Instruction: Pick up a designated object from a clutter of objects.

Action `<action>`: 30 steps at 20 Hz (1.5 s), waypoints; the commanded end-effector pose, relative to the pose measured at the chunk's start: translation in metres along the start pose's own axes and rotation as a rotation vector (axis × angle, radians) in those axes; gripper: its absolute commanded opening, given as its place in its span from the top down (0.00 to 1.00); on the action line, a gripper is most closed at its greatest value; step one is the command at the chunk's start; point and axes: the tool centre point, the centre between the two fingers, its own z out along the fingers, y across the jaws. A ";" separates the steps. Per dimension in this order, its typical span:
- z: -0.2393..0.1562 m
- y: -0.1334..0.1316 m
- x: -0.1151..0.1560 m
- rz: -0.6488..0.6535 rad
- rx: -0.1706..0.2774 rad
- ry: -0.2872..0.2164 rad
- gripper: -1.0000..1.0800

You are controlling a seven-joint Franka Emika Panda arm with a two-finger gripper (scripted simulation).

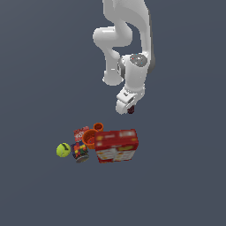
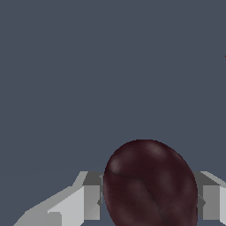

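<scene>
The dark maroon plum-like ball (image 2: 150, 185) fills the space between my two grey fingers (image 2: 90, 201) in the wrist view. In the exterior view only a small dark part of it (image 1: 131, 110) shows under the white hand. My gripper (image 1: 129, 108) is shut on this ball and holds it apart from the clutter, which lies toward the exterior view's lower left. The clutter holds a big red-and-white box (image 1: 116, 145), two orange cups (image 1: 90, 137) (image 1: 98, 127), a multicoloured can (image 1: 80, 152), a yellow-green ball (image 1: 63, 150) and a small red packet (image 1: 80, 132).
The grey floor (image 1: 176, 176) spreads all around the clutter. The white arm (image 1: 128, 39) comes down from the top of the exterior view. The wrist view shows only bare grey floor beyond the ball.
</scene>
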 end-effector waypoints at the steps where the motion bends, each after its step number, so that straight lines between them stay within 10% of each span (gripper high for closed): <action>1: -0.021 -0.005 0.006 -0.001 0.000 0.001 1.00; 30: -0.238 -0.052 0.076 0.001 0.000 0.001 1.00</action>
